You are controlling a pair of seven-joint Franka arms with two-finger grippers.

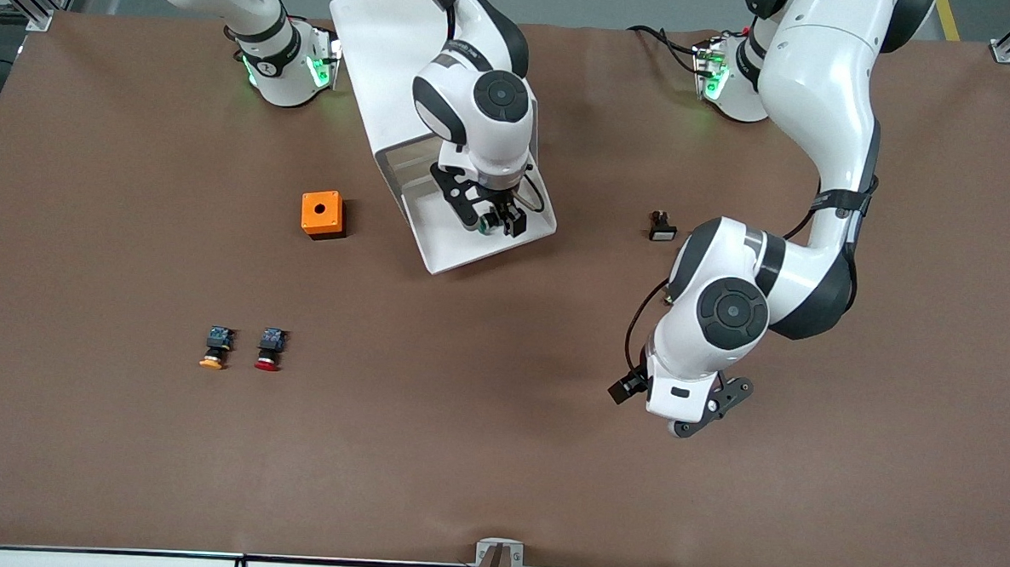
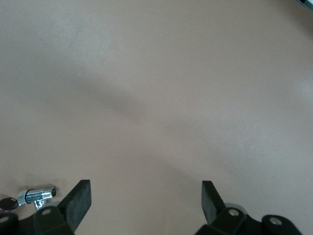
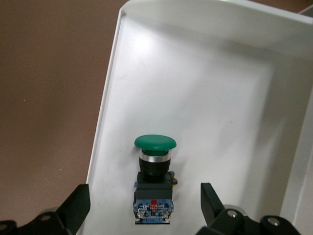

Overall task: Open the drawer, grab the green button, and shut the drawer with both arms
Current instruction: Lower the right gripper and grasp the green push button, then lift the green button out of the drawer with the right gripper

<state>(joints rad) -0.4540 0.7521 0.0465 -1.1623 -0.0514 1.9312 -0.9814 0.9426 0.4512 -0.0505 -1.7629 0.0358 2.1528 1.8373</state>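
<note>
The white drawer [image 1: 451,249] stands pulled out of its white cabinet [image 1: 379,48]. The green-capped button [image 3: 155,176] lies on its side on the drawer floor, with a black body and a blue rear block. It shows only partly in the front view [image 1: 483,224], under the right hand. My right gripper [image 1: 499,222] is above the drawer, open, with its fingers [image 3: 77,205] over the button, not touching it. My left gripper [image 1: 679,404] hangs open and empty over bare table, toward the left arm's end; its wrist view [image 2: 145,200] shows only tabletop between the fingers.
An orange box [image 1: 323,214] sits beside the drawer, toward the right arm's end. An orange-capped button [image 1: 216,348] and a red-capped button [image 1: 269,349] lie nearer the front camera. A small black and white part [image 1: 662,226] lies near the left arm. A small silver key part [image 2: 38,195] lies by the left gripper.
</note>
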